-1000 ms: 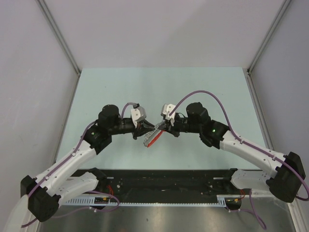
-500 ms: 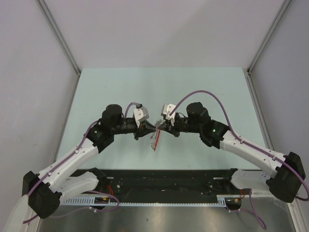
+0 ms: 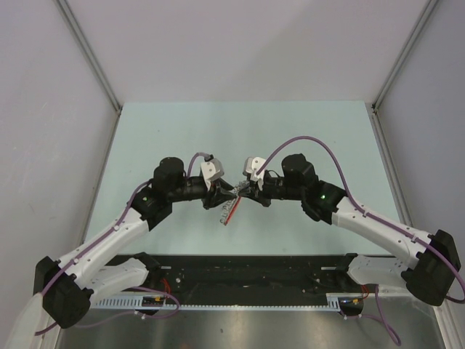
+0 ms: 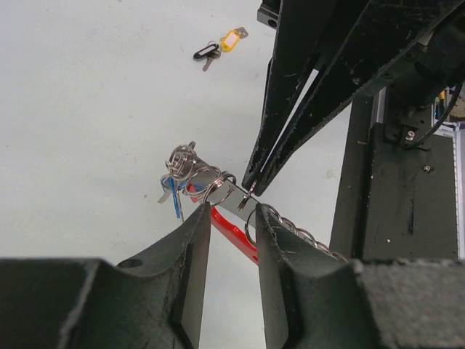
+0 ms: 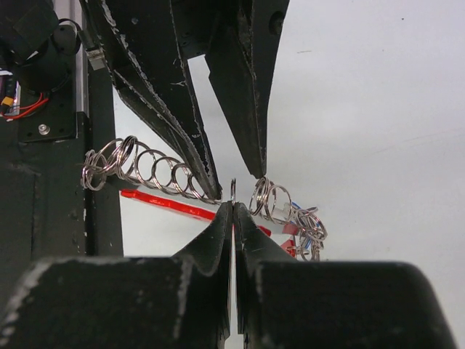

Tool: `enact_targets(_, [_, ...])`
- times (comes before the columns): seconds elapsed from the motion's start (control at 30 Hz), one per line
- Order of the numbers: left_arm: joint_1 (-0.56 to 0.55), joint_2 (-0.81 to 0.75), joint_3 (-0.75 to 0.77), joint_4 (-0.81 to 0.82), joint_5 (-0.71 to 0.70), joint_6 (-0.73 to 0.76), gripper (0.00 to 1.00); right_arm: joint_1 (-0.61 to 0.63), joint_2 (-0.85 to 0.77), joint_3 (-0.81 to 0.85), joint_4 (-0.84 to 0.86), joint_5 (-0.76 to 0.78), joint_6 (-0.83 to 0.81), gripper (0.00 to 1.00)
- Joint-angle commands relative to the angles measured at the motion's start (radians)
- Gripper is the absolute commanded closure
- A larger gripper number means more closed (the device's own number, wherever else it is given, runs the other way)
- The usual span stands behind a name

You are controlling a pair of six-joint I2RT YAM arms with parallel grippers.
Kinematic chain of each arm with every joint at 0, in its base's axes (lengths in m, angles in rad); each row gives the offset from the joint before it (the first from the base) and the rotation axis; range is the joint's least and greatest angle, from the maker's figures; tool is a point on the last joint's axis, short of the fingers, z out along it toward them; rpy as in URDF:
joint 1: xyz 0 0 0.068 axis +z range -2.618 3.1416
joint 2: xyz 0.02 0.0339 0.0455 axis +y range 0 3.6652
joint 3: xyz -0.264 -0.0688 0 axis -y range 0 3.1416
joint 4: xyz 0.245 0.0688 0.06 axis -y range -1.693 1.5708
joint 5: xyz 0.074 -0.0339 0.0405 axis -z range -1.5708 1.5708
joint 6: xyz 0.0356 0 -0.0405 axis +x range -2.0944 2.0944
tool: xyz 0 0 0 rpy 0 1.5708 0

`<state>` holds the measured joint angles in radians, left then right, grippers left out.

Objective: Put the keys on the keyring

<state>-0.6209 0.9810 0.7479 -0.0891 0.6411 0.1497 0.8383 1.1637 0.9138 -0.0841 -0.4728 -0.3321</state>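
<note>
The keyring (image 4: pixel 234 190) hangs above the table: a grey strap strung with metal rings and a red end piece (image 4: pixel 234 234). My right gripper (image 5: pixel 232 207) is shut on one thin ring of it (image 5: pixel 232 190). My left gripper (image 4: pixel 229 218) is open, its fingers standing either side of the strap and not pressing it. A blue-headed key (image 4: pixel 176 203) dangles among the rings at the strap's far end. A yellow-tagged key (image 4: pixel 231 40) and a black one (image 4: pixel 205 52) lie on the table beyond. In the top view both grippers meet at the table's middle, the keyring (image 3: pixel 228 210) below them.
The pale green table (image 3: pixel 145 138) lies between grey side walls. A black rail (image 3: pixel 254 273) with the arm bases and cables runs along the near edge.
My left gripper's jaws have opened after being nearly shut. The left arm edged right towards the right gripper, and the hanging strap swung a little. The right gripper kept its hold.
</note>
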Motion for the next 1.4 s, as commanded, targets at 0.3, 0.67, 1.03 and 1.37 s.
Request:
enact_targets(0.3, [-0.007, 0.002, -0.002, 0.055, 0.158, -0.006, 0.72, 0.008, -0.03, 0.008, 0.064, -0.038, -0.008, 1.0])
enact_targets(0.67, [-0.013, 0.013, -0.002, 0.015, 0.083, 0.011, 0.74, 0.01, -0.042, 0.008, 0.064, -0.035, -0.007, 1.0])
enact_targets(1.03, [-0.013, 0.025, 0.004, -0.011, 0.028, 0.03, 0.86, 0.015, -0.045, 0.008, 0.058, -0.04, -0.012, 1.0])
enact_targets(1.37, [-0.014, -0.024, -0.054, 0.129, 0.075, -0.018, 0.99, 0.024, -0.045, 0.007, 0.05, -0.038, -0.008, 1.0])
